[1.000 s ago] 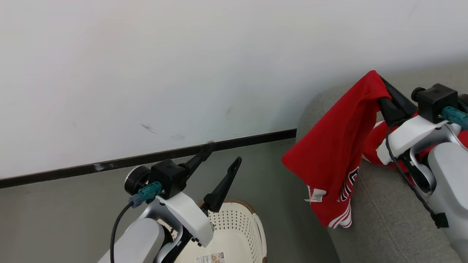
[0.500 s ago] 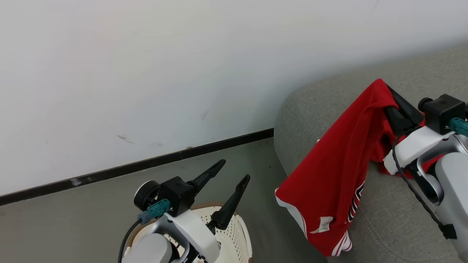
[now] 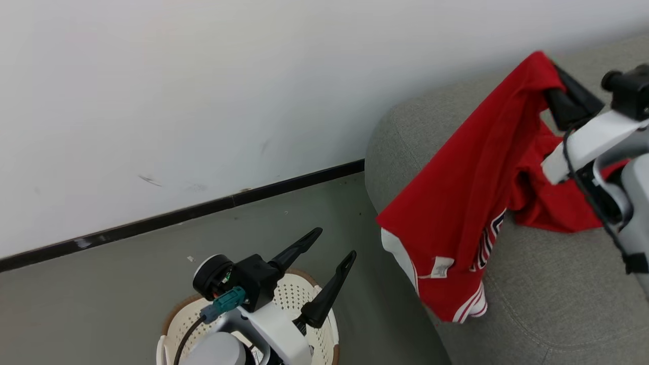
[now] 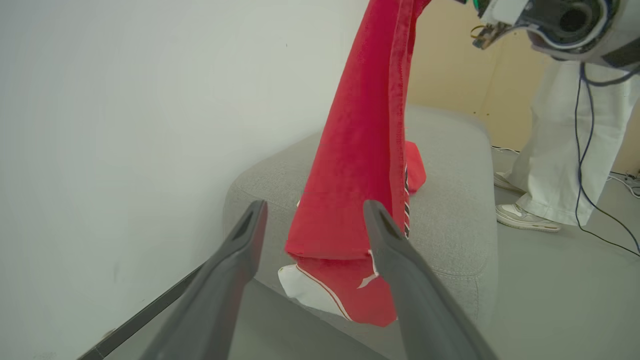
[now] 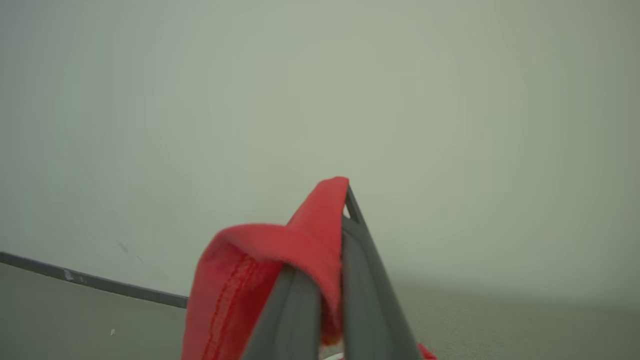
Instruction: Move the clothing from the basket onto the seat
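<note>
Red jersey [image 3: 471,192] held up over a grey sofa [image 3: 532,314] by my right pincer [image 3: 557,76].

Head view: the right pincer is clamped tight on a fold of the jersey, which drapes over the sofa's rounded corner, its white-striped hem hanging down the sofa's side. My left pincer [image 3: 334,243] is spread wide, holding nothing, above the cream basket [image 3: 299,299] on the floor near the sofa. Left wrist view: beyond my spread fingers the jersey hangs in a long red fall onto the sofa, and a person's legs [image 4: 560,150] stand past it. Right wrist view: both fingers are pressed together with red cloth pinched between them, a pale wall [image 5: 450,100] behind.
</note>
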Controlling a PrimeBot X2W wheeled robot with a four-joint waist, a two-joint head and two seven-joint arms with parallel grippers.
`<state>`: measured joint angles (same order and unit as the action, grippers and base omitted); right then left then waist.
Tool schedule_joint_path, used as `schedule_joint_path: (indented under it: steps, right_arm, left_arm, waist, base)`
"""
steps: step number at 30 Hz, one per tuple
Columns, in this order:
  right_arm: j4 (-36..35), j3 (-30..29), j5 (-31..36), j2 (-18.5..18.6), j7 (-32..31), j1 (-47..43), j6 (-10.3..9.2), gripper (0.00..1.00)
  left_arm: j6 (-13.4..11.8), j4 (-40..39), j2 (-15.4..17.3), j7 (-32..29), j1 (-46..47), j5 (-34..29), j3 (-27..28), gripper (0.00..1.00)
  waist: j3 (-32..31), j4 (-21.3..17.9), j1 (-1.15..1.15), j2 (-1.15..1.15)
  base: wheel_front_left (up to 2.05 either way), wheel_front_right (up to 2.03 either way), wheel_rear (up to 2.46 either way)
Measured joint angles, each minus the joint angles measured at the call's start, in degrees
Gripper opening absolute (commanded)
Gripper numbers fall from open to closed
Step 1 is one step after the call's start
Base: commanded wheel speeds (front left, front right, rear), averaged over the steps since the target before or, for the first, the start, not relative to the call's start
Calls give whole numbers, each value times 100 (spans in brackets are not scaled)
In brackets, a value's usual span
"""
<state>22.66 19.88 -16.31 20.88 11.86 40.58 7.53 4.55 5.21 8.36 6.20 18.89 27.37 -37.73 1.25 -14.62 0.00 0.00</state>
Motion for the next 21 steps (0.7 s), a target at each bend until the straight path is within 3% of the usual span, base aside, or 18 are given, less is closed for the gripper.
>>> schedule_joint_path:
  steps: [11, 16, 21]
  right_arm:
    - [558, -1266, -230, 834, -450, 1992, 0, 0]
    - [1013, -1589, -115, 1293, -590, 2217, -1, 0]
    - [1490, -1686, -66, 1319, -589, 2089, -1, 0]
  left_arm:
    - [-174, -385, -7, -68, 11, -221, -36, 100]
    - [-191, -601, 4, -219, 84, -307, -65, 100]
    - [-233, -762, 3, -366, 268, -374, -165, 100]
  waist:
    - [426, 128, 0, 0]
    - [648, 217, 0, 0]
    - [896, 302, 0, 0]
  base:
    - [0, 0, 0]
    - [0, 0, 0]
    - [0, 0, 0]
